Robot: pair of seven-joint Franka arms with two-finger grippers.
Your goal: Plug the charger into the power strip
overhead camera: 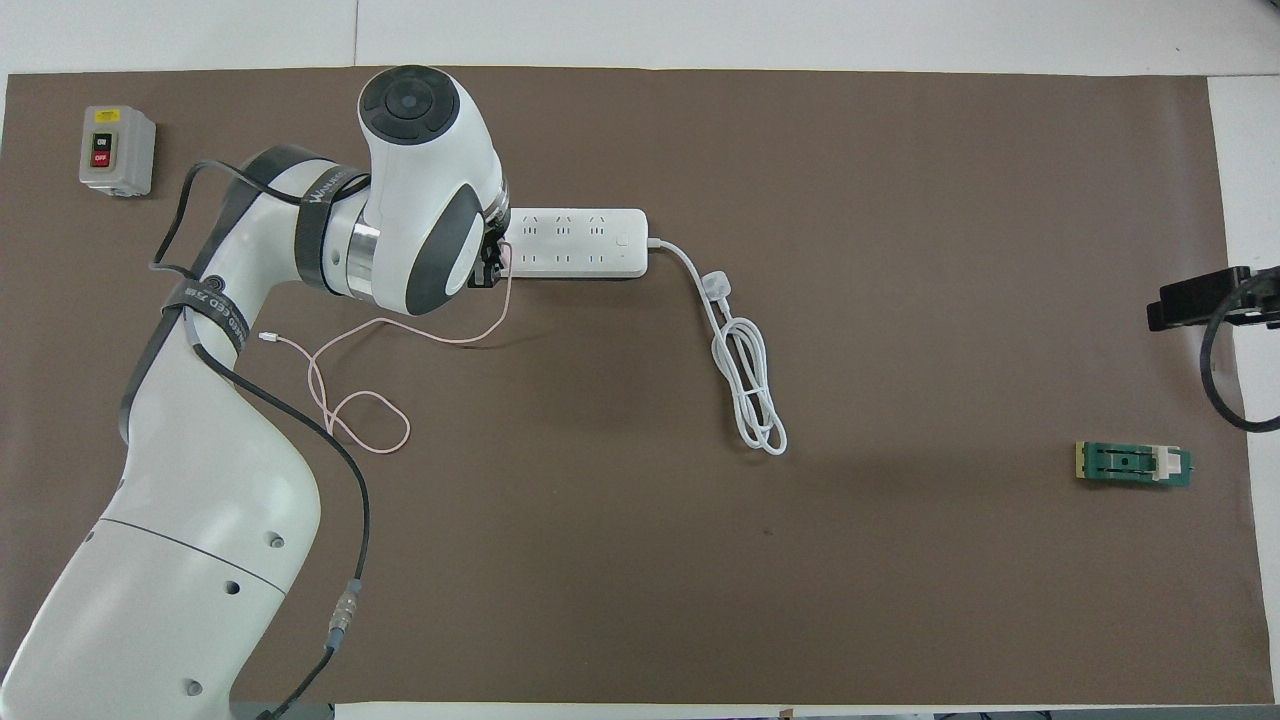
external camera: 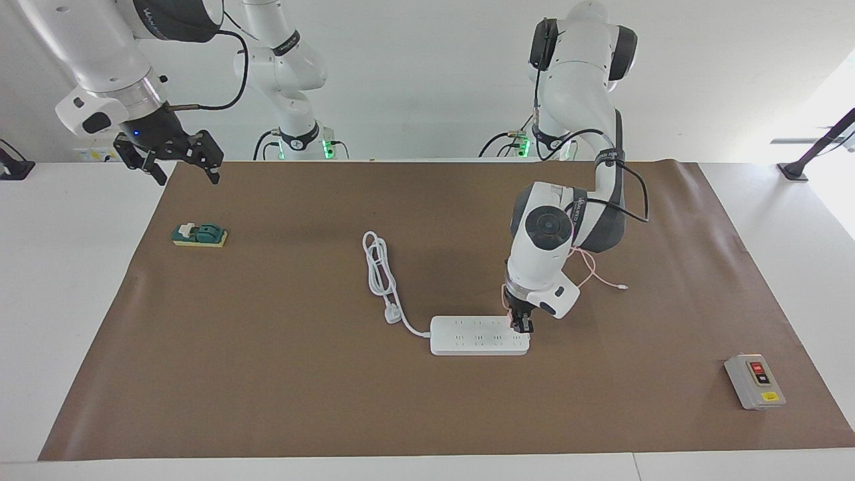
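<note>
Pinching the light, rigid charger by its sides, left gripper is pressing it onto the strip; right gripper is idling, spread.

arms: white shells | joints: dark grey | cables: black | fingers: black

A white table carries a wide brown mat. At twelve o'clock stands a plain white wall. Bright daylight enters at three o'clock near a black stand.
</note>
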